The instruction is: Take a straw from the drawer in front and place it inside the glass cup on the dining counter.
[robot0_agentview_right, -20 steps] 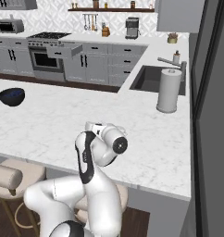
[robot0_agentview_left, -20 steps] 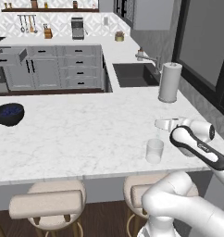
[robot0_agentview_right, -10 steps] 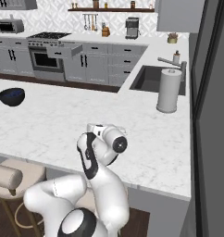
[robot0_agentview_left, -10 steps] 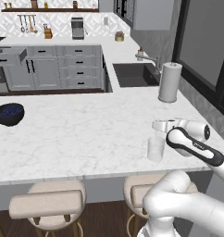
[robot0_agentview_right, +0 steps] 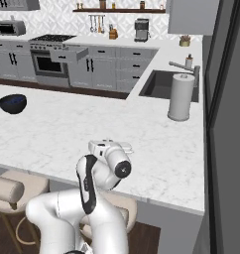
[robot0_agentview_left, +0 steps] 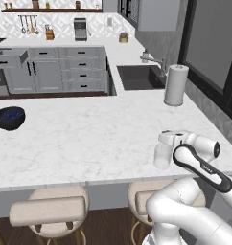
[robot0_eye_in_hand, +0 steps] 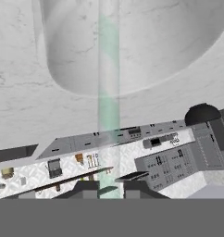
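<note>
Left base view: you have the dark blue bowl (robot0_agentview_left: 8,117) far left of the glass cup (robot0_agentview_left: 162,156) on the dining counter (robot0_agentview_left: 84,143), with the paper-towel roll (robot0_agentview_left: 176,85) behind it. The gripper (robot0_eye_in_hand: 109,187) sits just right of the cup, clenched on a pale green straw (robot0_eye_in_hand: 108,92) that runs up across the cup.

It was a home kitchen — grey cabinets (robot0_agentview_left: 65,72), a sink (robot0_agentview_left: 137,79), an oven range (robot0_agentview_right: 50,59), a marble dining counter (robot0_agentview_left: 79,139) with bar stools (robot0_agentview_left: 51,213).
</note>
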